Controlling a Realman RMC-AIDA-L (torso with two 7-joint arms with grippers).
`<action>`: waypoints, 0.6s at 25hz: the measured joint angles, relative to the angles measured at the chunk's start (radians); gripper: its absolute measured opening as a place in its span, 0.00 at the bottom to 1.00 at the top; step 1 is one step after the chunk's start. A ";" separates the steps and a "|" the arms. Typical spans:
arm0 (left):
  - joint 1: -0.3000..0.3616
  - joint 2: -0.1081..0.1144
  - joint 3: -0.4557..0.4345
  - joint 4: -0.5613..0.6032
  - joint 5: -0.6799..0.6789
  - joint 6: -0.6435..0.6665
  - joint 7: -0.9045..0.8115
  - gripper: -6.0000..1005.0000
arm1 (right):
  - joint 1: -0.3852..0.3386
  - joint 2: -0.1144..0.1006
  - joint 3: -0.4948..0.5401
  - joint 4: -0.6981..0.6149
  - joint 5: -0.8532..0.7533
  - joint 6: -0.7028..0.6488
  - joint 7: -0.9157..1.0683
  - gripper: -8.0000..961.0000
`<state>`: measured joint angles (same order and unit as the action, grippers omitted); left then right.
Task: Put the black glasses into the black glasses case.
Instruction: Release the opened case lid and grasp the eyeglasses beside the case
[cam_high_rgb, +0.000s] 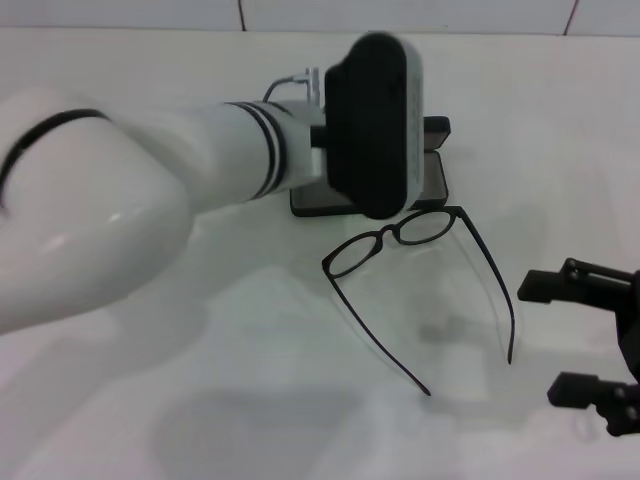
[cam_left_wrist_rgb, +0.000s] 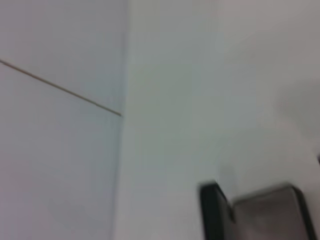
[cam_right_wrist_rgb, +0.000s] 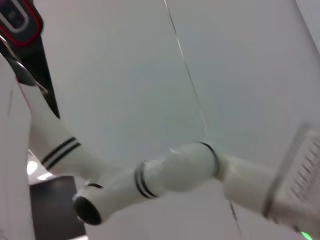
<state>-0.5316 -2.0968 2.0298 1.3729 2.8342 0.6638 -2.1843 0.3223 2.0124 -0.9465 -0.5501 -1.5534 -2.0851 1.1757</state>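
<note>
Head view: black glasses (cam_high_rgb: 425, 262) lie unfolded on the white worktop (cam_high_rgb: 300, 420), just at 6 o'clock of the open black glasses case (cam_high_rgb: 432, 170). Left claw hidden, state unclear; right claw (cam_high_rgb: 590, 335) spread at 4 o'clock.

Lab-type setup: bare white table (cam_high_rgb: 300, 420), tiled wall (cam_high_rgb: 400, 12).

one black glasses (cam_high_rgb: 420, 235), one black glasses case (cam_high_rgb: 432, 180), two robot arms (cam_high_rgb: 150, 190)

The black glasses (cam_high_rgb: 420, 235) lie unfolded on the white surface, lenses far, slim temple arms reaching near. The black glasses case (cam_high_rgb: 432, 172) sits open just beyond them, grey lining showing.
</note>
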 joint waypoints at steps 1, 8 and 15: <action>0.019 0.001 -0.009 0.042 -0.002 0.008 -0.001 0.43 | 0.000 -0.003 0.000 -0.007 -0.001 0.009 0.002 0.86; 0.180 0.001 -0.146 0.313 -0.219 0.021 -0.056 0.43 | 0.011 -0.044 -0.005 -0.350 -0.160 0.132 0.235 0.86; 0.313 0.009 -0.395 0.323 -0.926 0.174 0.169 0.42 | 0.206 -0.046 -0.014 -0.764 -0.522 0.089 0.567 0.86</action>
<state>-0.2181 -2.0879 1.6353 1.6964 1.9080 0.8376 -2.0149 0.5280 1.9662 -0.9603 -1.3144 -2.0756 -1.9957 1.7427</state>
